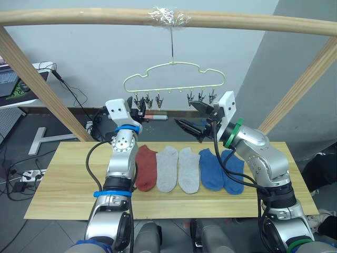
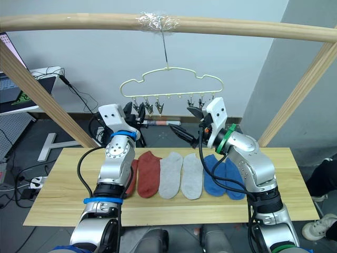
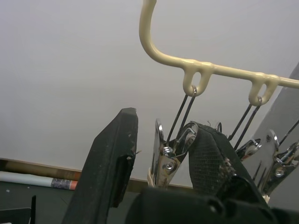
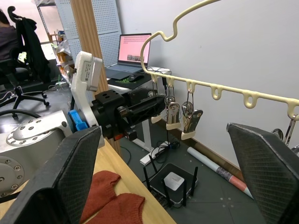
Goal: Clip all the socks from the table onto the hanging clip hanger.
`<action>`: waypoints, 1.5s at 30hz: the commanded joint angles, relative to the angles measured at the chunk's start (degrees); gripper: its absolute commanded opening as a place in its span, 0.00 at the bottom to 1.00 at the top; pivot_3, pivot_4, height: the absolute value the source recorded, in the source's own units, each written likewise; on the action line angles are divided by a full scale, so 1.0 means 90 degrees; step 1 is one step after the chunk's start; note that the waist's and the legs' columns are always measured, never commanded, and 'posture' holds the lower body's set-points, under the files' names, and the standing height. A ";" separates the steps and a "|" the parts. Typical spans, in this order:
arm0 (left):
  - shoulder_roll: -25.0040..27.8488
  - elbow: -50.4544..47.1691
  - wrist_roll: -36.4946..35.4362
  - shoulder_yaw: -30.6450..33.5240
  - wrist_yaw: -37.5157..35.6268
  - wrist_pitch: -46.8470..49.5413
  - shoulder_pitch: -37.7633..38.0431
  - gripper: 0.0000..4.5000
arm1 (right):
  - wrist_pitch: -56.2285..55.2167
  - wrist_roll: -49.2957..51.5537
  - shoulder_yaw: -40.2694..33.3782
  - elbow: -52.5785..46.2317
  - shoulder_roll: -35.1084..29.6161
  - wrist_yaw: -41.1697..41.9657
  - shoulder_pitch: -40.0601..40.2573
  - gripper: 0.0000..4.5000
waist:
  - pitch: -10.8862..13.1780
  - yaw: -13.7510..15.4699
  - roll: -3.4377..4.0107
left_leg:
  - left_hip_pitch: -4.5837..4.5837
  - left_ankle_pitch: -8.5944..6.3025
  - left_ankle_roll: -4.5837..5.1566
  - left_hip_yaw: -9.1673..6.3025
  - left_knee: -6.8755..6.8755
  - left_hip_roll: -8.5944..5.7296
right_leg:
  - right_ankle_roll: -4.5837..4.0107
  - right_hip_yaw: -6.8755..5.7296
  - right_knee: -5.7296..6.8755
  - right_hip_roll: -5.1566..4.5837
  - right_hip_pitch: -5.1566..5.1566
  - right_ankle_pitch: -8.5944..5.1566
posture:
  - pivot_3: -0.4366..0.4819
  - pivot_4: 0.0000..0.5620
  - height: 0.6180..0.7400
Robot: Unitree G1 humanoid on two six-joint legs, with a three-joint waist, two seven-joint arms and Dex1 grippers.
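Six socks [image 2: 181, 175] lie flat in a row on the table [image 2: 63, 190], toes toward the near edge, around the middle of its length: two rust-red at the left end of the row, two light grey in the middle, two blue on the right. None is on the clip hanger [image 1: 174, 74], which hangs by its hook from the wooden pole [image 1: 79, 17] above the far edge of the table, its six small clips all bare. The left gripper [image 1: 141, 112] is raised to the leftmost clips; the left wrist view shows its fingers [image 3: 110, 168] apart with the first clip [image 3: 164, 156] standing between them, touching or very nearly touching one finger. The right gripper [image 1: 196, 118] is raised near the clips at the right end, its fingers wide apart and empty. Judging by this, the work is at its opening step, with the left gripper set to squeeze a clip open while no sock is yet lifted. The next move seems to call for the right gripper to drop to the table, pinch a sock by its cuff and bring it up to the clip.
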 commanded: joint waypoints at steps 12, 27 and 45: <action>-0.0019 -0.0073 -0.0002 0.0004 -0.0014 -0.0281 -0.0217 0.45 | -0.0035 0.0111 -0.0094 -0.0371 -0.0011 -0.0006 -0.0110 1.00 | 0.0000 0.0001 0.0000 | -0.0001 0.0000 0.0000 0.0001 0.0000 0.0000 | 0.0000 0.0001 0.0000 0.0000 -0.0001 0.0000 | 0.41 0.38 1.00; -0.0030 -0.0121 0.0008 -0.0044 -0.0098 -0.0321 -0.0157 0.04 | -0.0044 0.0124 -0.0092 -0.0398 0.0008 -0.0007 -0.0102 1.00 | -0.0001 0.0003 0.0000 | -0.0002 0.0000 0.0000 0.0000 0.0000 0.0000 | 0.0000 -0.0001 0.0000 0.0000 -0.0001 0.0001 | 0.41 0.34 1.00; 0.0504 -0.0520 -0.0830 0.0187 -0.1331 0.0733 0.0211 0.00 | -0.0449 -0.1011 0.0345 0.0132 -0.0591 -0.0178 0.0648 1.00 | -0.0005 0.0002 0.0000 | 0.0002 0.0001 -0.0001 0.0002 0.0002 -0.0001 | 0.0001 0.0000 0.0003 0.0000 0.0000 0.0001 | 0.42 0.32 1.00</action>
